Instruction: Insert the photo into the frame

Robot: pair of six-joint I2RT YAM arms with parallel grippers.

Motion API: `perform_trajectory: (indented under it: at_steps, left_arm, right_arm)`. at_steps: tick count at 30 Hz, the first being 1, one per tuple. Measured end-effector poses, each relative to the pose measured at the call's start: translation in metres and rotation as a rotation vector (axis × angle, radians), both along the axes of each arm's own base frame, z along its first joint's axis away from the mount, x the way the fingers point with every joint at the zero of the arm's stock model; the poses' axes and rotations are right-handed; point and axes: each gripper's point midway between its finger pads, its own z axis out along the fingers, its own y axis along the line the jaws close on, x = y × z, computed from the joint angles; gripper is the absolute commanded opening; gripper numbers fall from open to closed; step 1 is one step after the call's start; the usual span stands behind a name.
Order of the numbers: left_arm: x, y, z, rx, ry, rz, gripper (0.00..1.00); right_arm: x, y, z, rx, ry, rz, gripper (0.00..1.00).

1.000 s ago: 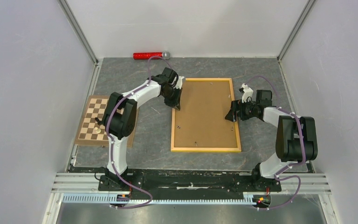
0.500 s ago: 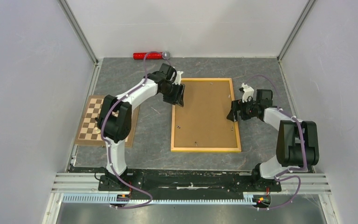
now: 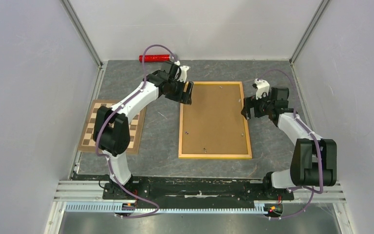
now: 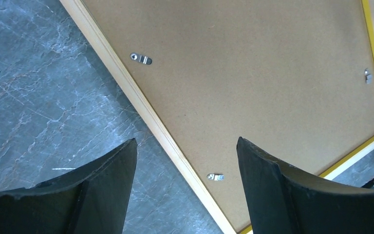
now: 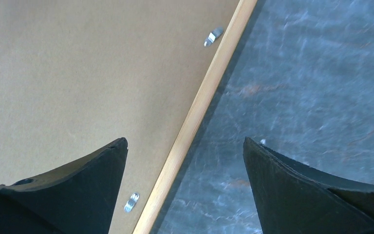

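The frame [image 3: 215,156] lies flat mid-table, back side up, its yellow-orange rails around a brown backing board [image 3: 214,119] held by small metal clips [image 4: 140,58]. The photo is hidden. My left gripper [image 3: 187,93] hovers open over the frame's left rail near its far corner. In the left wrist view its fingertips straddle the rail [image 4: 124,83], with mat on one side and board [image 4: 253,63] on the other, and nothing is held between them [image 4: 186,141]. My right gripper [image 3: 246,108] is open above the right rail [image 5: 209,83], also empty [image 5: 185,140], with a clip [image 5: 132,202] nearby.
A brown-and-cream chessboard [image 3: 90,134] lies at the left edge of the dark mat, partly under my left arm. A red cylinder [image 3: 154,58] rests against the back wall. Grey walls close in the left, right and back sides.
My left gripper went from shut to open and rose higher above the frame's left rail. My right gripper shifted slightly farther back along the right rail.
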Motion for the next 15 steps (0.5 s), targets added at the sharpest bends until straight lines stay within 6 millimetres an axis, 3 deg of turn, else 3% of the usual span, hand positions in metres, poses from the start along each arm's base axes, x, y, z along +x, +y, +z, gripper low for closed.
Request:
perform_trajectory:
  at_steps: [5,10,15]
  left_arm:
    - [-0.002,0.008,0.0,0.023,-0.046,-0.011,0.81]
    - [-0.002,0.01,0.0,0.021,-0.074,-0.006,0.82]
    - [-0.003,0.014,-0.01,0.037,-0.071,0.004,0.82]
  right_arm:
    - [0.026,0.002,0.028,-0.038,-0.101,-0.008,0.95]
    - [0.058,0.018,0.052,-0.07,-0.193,0.007,0.96]
    - [0.077,0.029,0.053,-0.085,-0.217,0.018,0.96]
